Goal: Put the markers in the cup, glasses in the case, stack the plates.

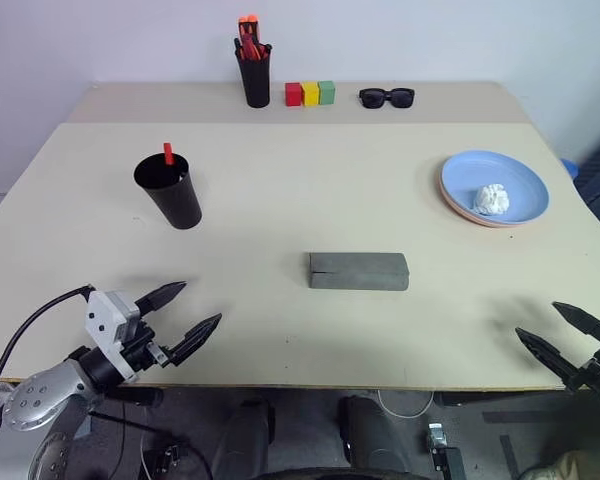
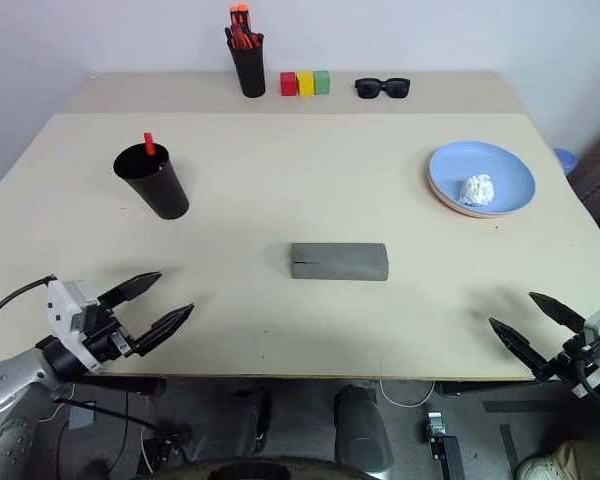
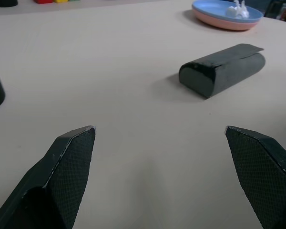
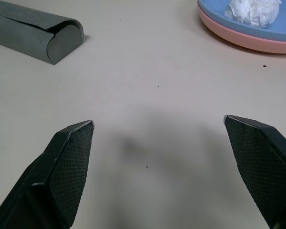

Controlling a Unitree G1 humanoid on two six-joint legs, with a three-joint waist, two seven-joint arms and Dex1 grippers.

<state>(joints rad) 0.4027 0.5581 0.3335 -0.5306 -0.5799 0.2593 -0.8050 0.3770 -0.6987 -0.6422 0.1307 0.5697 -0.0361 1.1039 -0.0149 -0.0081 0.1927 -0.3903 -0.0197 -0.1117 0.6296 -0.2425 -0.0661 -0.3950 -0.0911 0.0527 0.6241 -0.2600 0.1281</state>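
**Grey case shut, plates stacked, both grippers empty**

Grey felt covers the case (image 1: 359,271), which lies closed at the middle of the table (image 1: 280,330); the glasses are outside it, at the back of the table. Near the right edge the blue plate (image 1: 515,180) sits on the pink plate (image 4: 238,39), with a crumpled white wad (image 1: 492,199) on top. A red marker tip (image 1: 168,153) pokes out of the cup (image 1: 170,192) on the left; the other marker I can't make out.

The left gripper (image 1: 180,317) and right gripper (image 1: 565,335) hover at the near edge, fingers spread wide, grasping nothing.

I'd guess the case is light and a bit soft-skinned, best pinched across its short width at mid-length. The plates look stiff, thin and slick, so take them by the rim. The cup seems light and tippy; grip low on its wall.
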